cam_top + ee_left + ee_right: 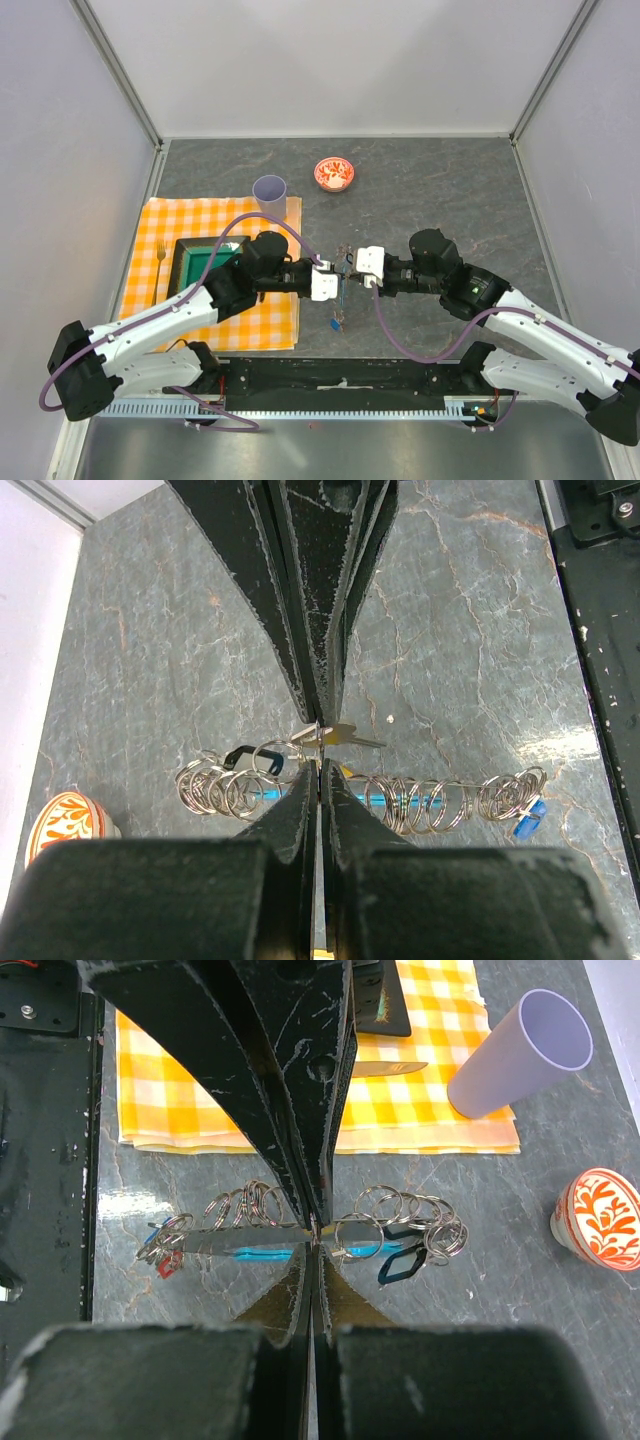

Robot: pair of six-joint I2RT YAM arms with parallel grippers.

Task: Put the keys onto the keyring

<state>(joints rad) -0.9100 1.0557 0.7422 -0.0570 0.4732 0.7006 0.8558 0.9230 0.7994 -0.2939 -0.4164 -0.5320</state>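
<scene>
Top external shows the counter point(450, 190), with the left claw point(336, 284) and right claw point(350, 270) both pinched shut, tips meeting on the keyring point(339, 300) at its middle. Which grips wire and which grips key, I cannot tell. Only the left wrist view shows a key point(350, 737) at the tips. Slight misalignment could drop it or twist the loop free.

yellow-checked cloth point(200, 215), lilac cup point(269, 190), red-patterned bowl point(334, 173), grey-veined table point(450, 190), silvery keys point(220, 1243)
</scene>
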